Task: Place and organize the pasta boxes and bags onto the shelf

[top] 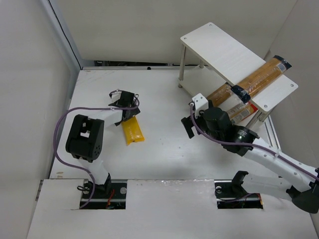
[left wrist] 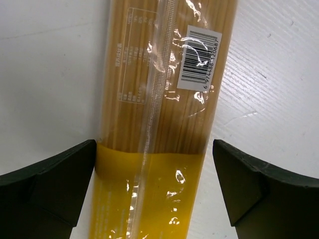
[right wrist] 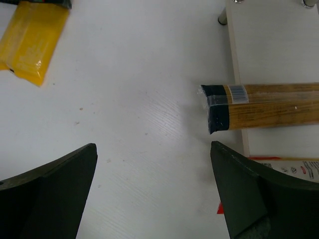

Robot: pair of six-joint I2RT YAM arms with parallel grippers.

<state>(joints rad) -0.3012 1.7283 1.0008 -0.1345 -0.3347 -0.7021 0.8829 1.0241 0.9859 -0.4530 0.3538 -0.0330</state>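
Hovering low over the bright yellow spaghetti bag (top: 133, 132), the left gripper (left wrist: 154, 149) has its jaws spread wide. One dark finger (left wrist: 50, 184) stands on either side of the pack, just beside its edges; whether they touch it I cannot tell. The bag lies flat on the white table (top: 164, 149), left of centre and well apart from the shelf (top: 219, 47). The right gripper (right wrist: 153, 147) also has its jaws wide apart, over the tabletop just beside the shelf's near end. One orange-brown pack with dark blue bands (top: 261, 74) lies diagonally across the top board. A second such pack (right wrist: 264, 106) sits on the lower board with its blue end overhanging the edge, and a red-and-white pack (top: 242, 111) lies beside it.
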